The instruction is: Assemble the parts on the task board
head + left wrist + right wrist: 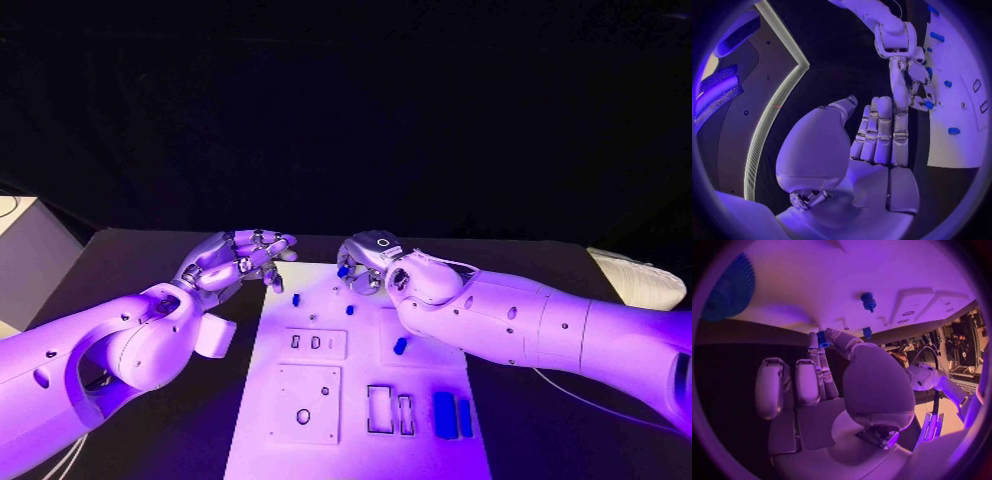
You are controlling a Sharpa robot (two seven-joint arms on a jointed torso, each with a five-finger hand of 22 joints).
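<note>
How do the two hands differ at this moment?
The right hand pinches a small blue part over the far end of the task board; the left hand holds nothing. The right hand is above the board; the left hand hovers beside the board's edge. Both are silver, on white arms.

both hands (245,256) (378,262) hover over the task board's (339,420) far edge

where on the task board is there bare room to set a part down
Bare patch: the task board middle, between the right arm and the slot plates. Crowded: the far end, where the right hand pinches a blue part beside the left hand, and the near right corner with two blue bars.
</note>
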